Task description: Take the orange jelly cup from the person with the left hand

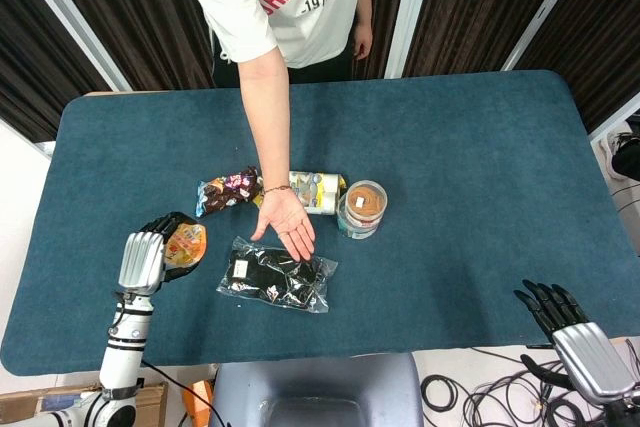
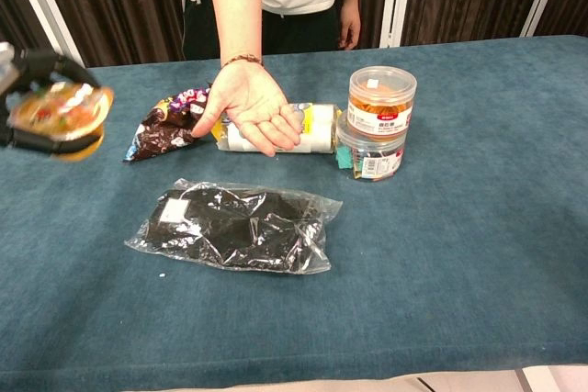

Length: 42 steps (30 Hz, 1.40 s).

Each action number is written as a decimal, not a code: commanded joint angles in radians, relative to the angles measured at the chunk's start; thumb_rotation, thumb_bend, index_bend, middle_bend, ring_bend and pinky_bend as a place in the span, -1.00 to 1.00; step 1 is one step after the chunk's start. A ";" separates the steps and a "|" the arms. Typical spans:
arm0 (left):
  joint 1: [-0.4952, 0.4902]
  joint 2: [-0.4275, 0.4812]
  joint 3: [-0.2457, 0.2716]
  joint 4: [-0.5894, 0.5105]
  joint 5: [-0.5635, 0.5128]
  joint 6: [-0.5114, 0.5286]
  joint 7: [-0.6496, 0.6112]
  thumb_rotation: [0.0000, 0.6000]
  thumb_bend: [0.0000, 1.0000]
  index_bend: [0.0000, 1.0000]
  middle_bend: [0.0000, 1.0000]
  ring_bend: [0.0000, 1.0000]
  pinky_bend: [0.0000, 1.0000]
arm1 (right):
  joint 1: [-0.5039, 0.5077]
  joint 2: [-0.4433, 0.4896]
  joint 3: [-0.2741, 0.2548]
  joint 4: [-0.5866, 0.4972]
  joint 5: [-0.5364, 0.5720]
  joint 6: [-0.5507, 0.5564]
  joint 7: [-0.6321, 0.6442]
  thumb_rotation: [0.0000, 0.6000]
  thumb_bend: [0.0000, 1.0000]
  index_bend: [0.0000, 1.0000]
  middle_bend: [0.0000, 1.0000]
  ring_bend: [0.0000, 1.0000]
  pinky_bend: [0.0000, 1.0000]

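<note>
My left hand (image 1: pixel 150 250) grips the orange jelly cup (image 1: pixel 186 243) over the left part of the blue table (image 1: pixel 480 147), well clear of the person. In the chest view the jelly cup (image 2: pixel 59 112) shows at the far left edge with dark fingers (image 2: pixel 39 63) curled over it. The person's open palm (image 1: pixel 285 222) hangs empty above the table's middle; the same palm (image 2: pixel 253 109) faces up in the chest view. My right hand (image 1: pixel 570 327) is low at the bottom right, off the table, fingers spread and holding nothing.
A clear bag of dark items (image 1: pixel 275 277) lies near the front middle. Behind it are a dark snack packet (image 1: pixel 225 190), a white roll-shaped pack (image 1: pixel 318 190) and two stacked lidded tubs (image 1: pixel 362 209). The person stands at the far edge.
</note>
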 commanded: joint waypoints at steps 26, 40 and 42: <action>0.150 0.016 0.137 0.145 0.167 0.065 -0.241 1.00 -0.63 -1.00 -1.00 -1.00 -0.93 | -0.009 -0.002 0.004 0.006 0.011 0.009 -0.002 1.00 -0.58 -1.00 -1.00 -1.00 -1.00; 0.361 0.354 0.287 -0.191 0.183 0.174 0.057 1.00 -0.56 -1.00 -1.00 -1.00 -0.99 | -0.022 -0.026 0.010 -0.003 0.005 0.018 -0.064 1.00 -0.58 -1.00 -1.00 -1.00 -1.00; 0.367 0.347 0.282 -0.174 0.196 0.177 0.060 1.00 -0.56 -1.00 -1.00 -1.00 -0.99 | -0.024 -0.028 0.011 -0.004 0.006 0.022 -0.071 1.00 -0.58 -1.00 -1.00 -1.00 -1.00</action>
